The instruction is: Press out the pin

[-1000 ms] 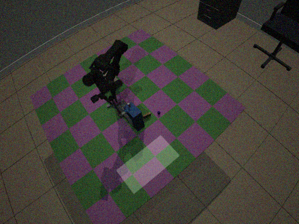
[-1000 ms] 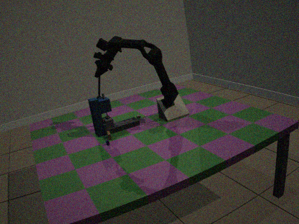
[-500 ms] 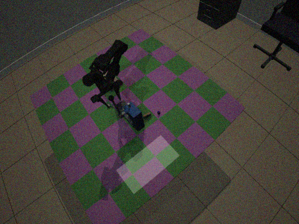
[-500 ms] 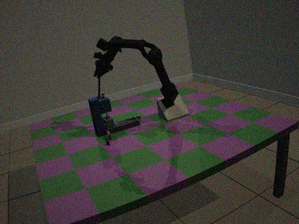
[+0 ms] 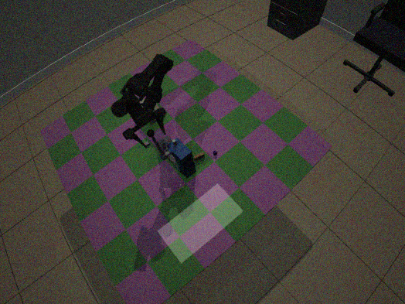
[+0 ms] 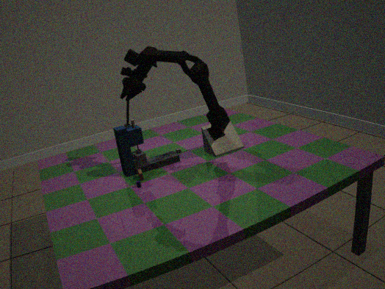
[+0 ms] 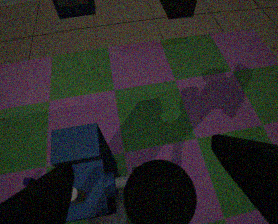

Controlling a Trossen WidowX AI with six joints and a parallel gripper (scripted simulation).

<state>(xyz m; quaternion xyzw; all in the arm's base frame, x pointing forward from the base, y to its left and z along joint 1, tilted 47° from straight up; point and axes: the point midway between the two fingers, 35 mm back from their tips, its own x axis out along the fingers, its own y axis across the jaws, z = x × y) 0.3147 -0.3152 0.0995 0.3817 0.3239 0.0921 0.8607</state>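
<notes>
Black lever knob (image 5: 151, 133) (image 7: 160, 196) between the wide-open fingers of the empty tool (image 5: 155, 138) (image 6: 125, 97) (image 7: 144, 155)
</notes>
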